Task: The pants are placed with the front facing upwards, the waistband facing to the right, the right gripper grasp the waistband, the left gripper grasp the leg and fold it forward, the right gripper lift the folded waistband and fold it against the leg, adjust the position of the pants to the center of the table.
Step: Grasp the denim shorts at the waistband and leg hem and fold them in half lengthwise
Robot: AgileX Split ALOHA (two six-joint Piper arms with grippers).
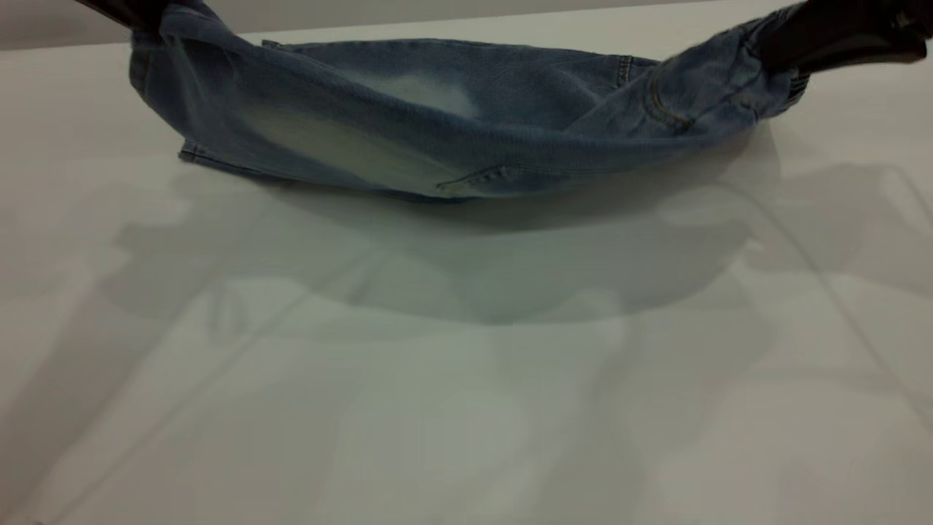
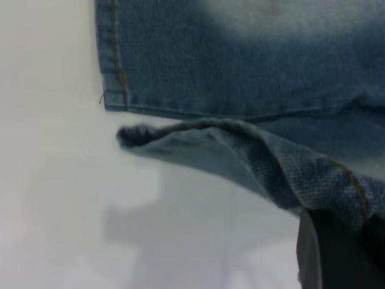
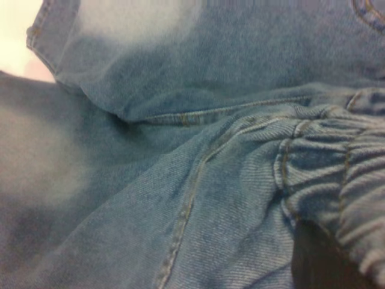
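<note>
While the pants [image 1: 437,138] sag in a blue hammock across the far part of the table [image 1: 466,379], the exterior view shows both ends lifted: the left gripper [image 1: 135,14] is clamped on the leg end at the upper left, and the right gripper [image 1: 824,36] is clamped on the waistband [image 1: 743,65] at the upper right. Only part of the cloth rests on the tabletop.

From the left wrist, a raised fold of the leg hangs over the hem lying flat.

From the right wrist, the ruched waistband bunches against a dark finger [image 3: 319,265], above the faded legs.
</note>
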